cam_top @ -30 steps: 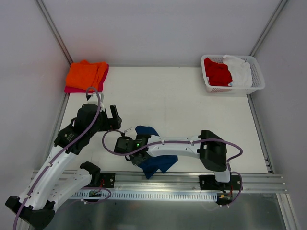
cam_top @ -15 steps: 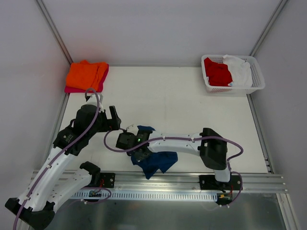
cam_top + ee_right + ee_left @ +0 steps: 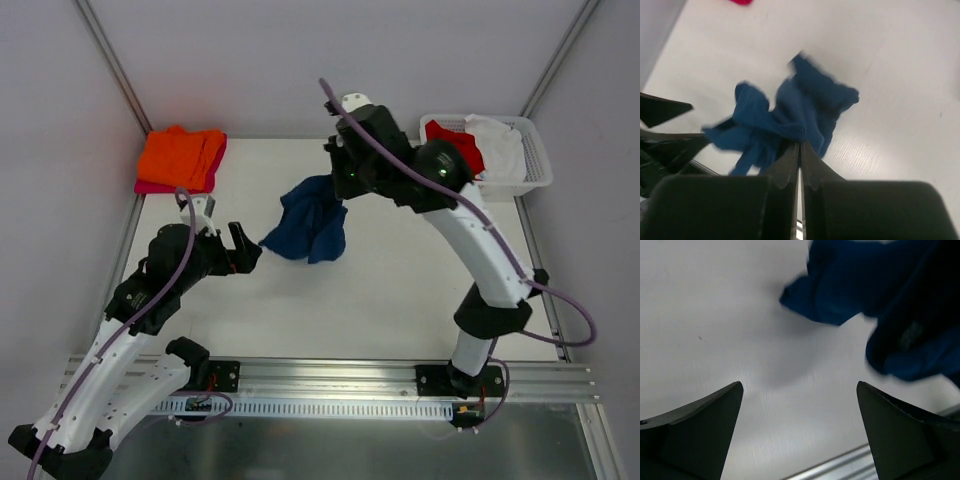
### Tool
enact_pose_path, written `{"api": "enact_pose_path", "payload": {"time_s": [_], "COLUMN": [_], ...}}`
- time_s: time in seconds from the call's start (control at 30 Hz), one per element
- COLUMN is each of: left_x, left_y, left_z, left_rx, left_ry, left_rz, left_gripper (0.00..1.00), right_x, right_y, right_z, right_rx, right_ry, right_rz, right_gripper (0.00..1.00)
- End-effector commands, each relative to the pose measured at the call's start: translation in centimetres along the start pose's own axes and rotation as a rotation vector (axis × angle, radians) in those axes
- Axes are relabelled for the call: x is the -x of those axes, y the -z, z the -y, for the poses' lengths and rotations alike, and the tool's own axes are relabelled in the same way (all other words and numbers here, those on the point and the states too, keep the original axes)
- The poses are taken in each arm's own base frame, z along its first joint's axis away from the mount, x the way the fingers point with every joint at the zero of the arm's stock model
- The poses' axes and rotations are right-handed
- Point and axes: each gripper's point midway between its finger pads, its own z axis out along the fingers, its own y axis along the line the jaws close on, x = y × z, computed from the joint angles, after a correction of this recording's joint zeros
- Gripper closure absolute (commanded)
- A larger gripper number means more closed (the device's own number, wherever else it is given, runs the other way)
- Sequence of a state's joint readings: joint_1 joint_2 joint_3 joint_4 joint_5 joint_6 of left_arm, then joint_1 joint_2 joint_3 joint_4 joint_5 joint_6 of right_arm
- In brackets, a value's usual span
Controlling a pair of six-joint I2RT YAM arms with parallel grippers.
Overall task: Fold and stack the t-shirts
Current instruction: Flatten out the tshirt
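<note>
Up from the near edge has swung the right gripper (image 3: 800,146), pinched tight on the navy shirt (image 3: 308,225), which dangles bunched over the table (image 3: 400,270); left gripper (image 3: 800,387) gapes wide, empty, just beside it.

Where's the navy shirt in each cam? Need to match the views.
Top external: shirt is mid-frame, bunched, between the two arms.
Left wrist: shirt is at upper right, blurred.
Right wrist: shirt is at centre, pinched by the shut right gripper.
Shared landmark: the white table, behind the shirt in all three views.
</note>
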State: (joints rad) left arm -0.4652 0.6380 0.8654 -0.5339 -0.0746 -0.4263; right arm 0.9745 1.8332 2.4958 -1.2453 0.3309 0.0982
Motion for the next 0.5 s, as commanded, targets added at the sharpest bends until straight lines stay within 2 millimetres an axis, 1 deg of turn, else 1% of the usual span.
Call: {"api": "enact_pose_path", "payload": {"time_s": [0.0,0.03,0.07,0.1,0.13,0.17,0.2,0.23,0.27,0.3,0.33,0.37,0.4,0.43,0.47], "left_x": [-3.5,-3.3,-3.3,-3.2,-2.4,-1.9,-0.7,-0.1,0.6,1.7,2.2,2.6,3.1,3.3,3.3], "left_y": [0.7,0.8,0.8,0.7,0.9,0.7,1.0,1.2,1.4,1.6,1.7,1.5,1.7,1.7,1.7], "left_z": [3.5,4.5,5.9,6.2,6.6,6.7,7.2,7.5,7.7,8.0,8.2,8.3,8.5,8.9,9.2], "left_rx": [-0.229,-0.28,-0.348,-0.36,-0.372,-0.374,-0.387,-0.397,-0.403,-0.41,-0.412,-0.409,-0.415,-0.436,-0.448], "left_ry": [-0.052,-0.047,-0.038,-0.039,-0.045,-0.064,-0.077,-0.088,-0.093,-0.104,-0.107,-0.111,-0.115,-0.119,-0.116], "left_rz": [-0.176,-0.183,-0.207,-0.212,-0.196,-0.186,-0.15,-0.131,-0.105,-0.065,-0.046,-0.036,-0.024,-0.025,-0.026], "left_gripper": [0.01,0.01,0.01,0.01,0.01,0.01,0.01,0.01,0.01,0.01,0.01,0.01,0.01,0.01,0.01], "right_x": [2.2,2.4,3.5,3.8,4.2,4.8,5.7,6.9,7.5,7.7,8.2,7.6,6.7,6.2,5.9], "right_y": [4.5,4.8,6.3,6.6,7.3,8.5,9.4,10.8,11.4,10.5,10.7,10.2,9.9,8.5,8.2], "right_z": [0.2,0.3,0.2,0.1,-0.4,-1.6,-0.6,-0.1,0.2,-0.7,-1.9,-3.4,-6.1,-7.0,-7.2], "right_rx": [0.053,0.059,0.086,0.094,0.115,0.14,0.062,0.014,-0.021,0.0,0.061,0.118,0.242,0.231,0.169], "right_ry": [0.037,0.034,0.024,0.054,0.08,0.155,0.178,0.182,0.167,0.151,0.153,0.187,0.233,0.31,0.345], "right_rz": [0.145,0.164,0.226,0.246,0.272,0.327,0.378,0.434,0.468,0.46,0.471,0.441,0.405,0.382,0.392], "right_gripper": [0.99,0.99,0.99,0.99,0.99,0.99,0.99,0.99,1.0,1.0,0.99,0.99,1.0,0.99,1.0]}}
